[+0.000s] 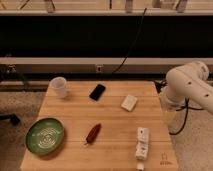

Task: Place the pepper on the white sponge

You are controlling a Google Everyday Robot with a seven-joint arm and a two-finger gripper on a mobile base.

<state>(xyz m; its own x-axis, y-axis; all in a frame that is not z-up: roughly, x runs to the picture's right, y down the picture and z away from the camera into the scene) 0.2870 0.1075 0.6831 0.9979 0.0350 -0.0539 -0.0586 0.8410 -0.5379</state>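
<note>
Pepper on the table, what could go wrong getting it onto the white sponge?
The pepper lies far from the gripper, which is at the right edge of the wooden table; the reach could knock the white segmented block. The white sponge is small, so the long pepper may roll off.

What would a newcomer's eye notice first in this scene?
The white robot arm looms at the right, its gripper hanging beside the wooden table. On it the dark red pepper lies front centre, apart from the white sponge farther back right. A green plate sits front left.
</note>
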